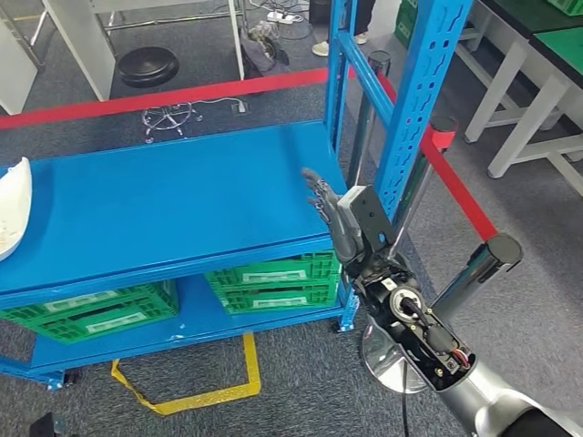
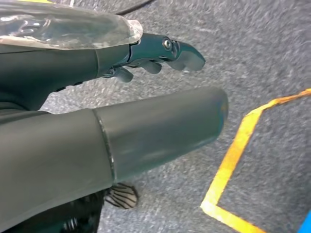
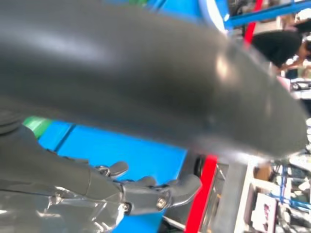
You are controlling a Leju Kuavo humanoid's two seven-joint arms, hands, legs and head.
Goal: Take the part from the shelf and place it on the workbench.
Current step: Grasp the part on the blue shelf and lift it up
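Spanning most of the head view, the blue shelf (image 1: 172, 196) carries the white part (image 1: 14, 209) at its far left edge. Green crates (image 1: 275, 282) sit underneath. Right hand (image 1: 333, 214) hovers over the shelf's right end, fingers spread, empty; left hand (image 2: 110, 97) hangs above the floor, released.

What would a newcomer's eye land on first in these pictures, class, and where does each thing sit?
First the broad blue shelf, with the robot's right hand raised over its right end, fingers spread, holding nothing. Next the white part at the shelf's far left edge. Below, green crates sit on the lower level.
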